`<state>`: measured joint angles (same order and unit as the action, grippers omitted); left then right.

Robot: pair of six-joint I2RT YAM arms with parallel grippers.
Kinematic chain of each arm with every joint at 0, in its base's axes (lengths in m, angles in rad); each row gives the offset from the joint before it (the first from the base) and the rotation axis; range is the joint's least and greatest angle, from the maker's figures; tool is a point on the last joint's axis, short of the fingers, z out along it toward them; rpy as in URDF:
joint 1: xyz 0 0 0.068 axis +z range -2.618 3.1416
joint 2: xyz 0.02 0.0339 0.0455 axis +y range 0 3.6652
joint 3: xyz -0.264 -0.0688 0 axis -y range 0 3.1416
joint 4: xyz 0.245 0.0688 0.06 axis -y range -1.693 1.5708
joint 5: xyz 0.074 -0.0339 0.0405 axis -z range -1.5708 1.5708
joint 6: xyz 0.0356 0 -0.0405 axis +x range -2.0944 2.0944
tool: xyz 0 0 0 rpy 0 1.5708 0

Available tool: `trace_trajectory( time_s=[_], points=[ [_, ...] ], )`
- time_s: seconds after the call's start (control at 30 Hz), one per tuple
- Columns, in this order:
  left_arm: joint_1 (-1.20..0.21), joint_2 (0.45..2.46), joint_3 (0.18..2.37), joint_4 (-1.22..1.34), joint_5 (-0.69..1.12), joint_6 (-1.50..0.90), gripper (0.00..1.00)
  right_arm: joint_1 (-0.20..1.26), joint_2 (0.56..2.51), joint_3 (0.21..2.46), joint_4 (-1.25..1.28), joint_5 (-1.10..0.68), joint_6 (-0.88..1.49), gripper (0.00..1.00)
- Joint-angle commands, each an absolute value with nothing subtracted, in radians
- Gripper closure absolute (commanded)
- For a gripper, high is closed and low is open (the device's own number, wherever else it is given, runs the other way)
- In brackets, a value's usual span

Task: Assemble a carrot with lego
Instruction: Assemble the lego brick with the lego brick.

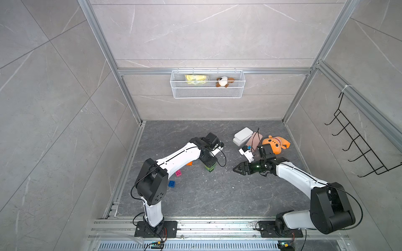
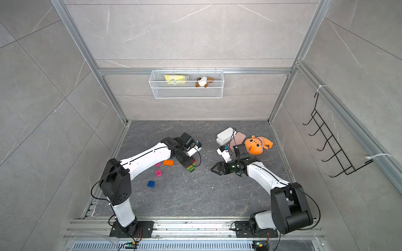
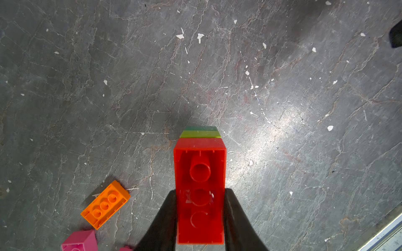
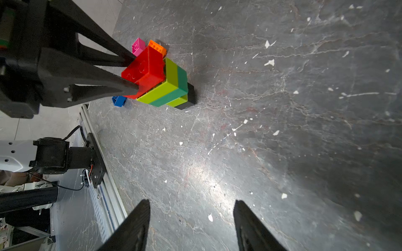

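The carrot [image 4: 165, 84] is a short stack with a black tip [image 4: 189, 95] at the table, then lime and green layers, and a red brick [image 3: 199, 173] uppermost with its hollow underside up. It shows in both top views [image 1: 210, 167] [image 2: 191, 166]. My left gripper [image 3: 200, 195] comes from above and is shut on the red brick's two long sides. Loose lego lie to its left: an orange brick [image 3: 105, 204], two pink bricks [image 2: 158, 173] and a blue brick [image 2: 151, 184]. My right gripper [image 4: 192, 204] hangs open and empty to the right of the stack [image 1: 235, 169].
Stacked white cases [image 1: 243, 134], a pink case [image 1: 255, 139] and an orange plush toy [image 1: 275, 143] sit at the back right, behind the right arm. A wire basket [image 1: 207, 91] hangs on the back wall. A metal rail [image 4: 104, 152] borders the table's front.
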<state>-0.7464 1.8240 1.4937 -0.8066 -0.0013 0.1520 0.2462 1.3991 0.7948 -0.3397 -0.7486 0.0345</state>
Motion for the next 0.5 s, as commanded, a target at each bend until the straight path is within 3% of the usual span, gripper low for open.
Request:
trace_trajectory(
  time_s=[0.0, 0.47],
  points=[
    [-0.745, 1.886, 1.466, -0.897, -0.019, 0.145, 0.80, 0.245, 1.393, 0.815, -0.360, -0.753, 0.037, 0.36],
    [-0.750, 1.956, 1.550, -1.021, -0.035, 0.104, 0.84, 0.245, 1.398, 0.815, -0.360, -0.752, 0.039, 0.36]
  ],
)
